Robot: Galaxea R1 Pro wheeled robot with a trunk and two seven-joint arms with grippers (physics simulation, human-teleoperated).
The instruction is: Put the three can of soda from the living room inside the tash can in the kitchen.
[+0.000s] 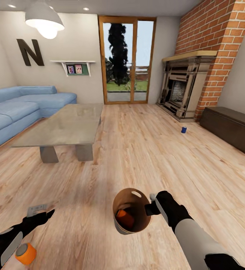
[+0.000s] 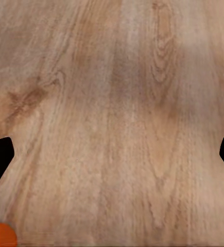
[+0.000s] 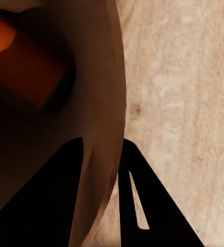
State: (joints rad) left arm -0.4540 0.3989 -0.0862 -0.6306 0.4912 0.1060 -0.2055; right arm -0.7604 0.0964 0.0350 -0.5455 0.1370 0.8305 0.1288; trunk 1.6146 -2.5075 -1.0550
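Right gripper (image 1: 151,204) clamped on trash can (image 1: 137,221) rim, orange can (image 1: 125,218) inside. Left gripper (image 1: 43,213) jaws wide, empty; second orange can (image 1: 26,253) at its 7 o'clock. Blue can (image 1: 184,129) near fireplace (image 1: 182,88).

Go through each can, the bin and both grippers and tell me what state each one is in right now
Trash can: held by its rim, one can inside.
Orange can inside: lying in the bin.
Orange can on floor: upright, beside the left arm.
Blue can: upright near the fireplace.
Left gripper: open, empty.
Right gripper: shut on the bin's rim.
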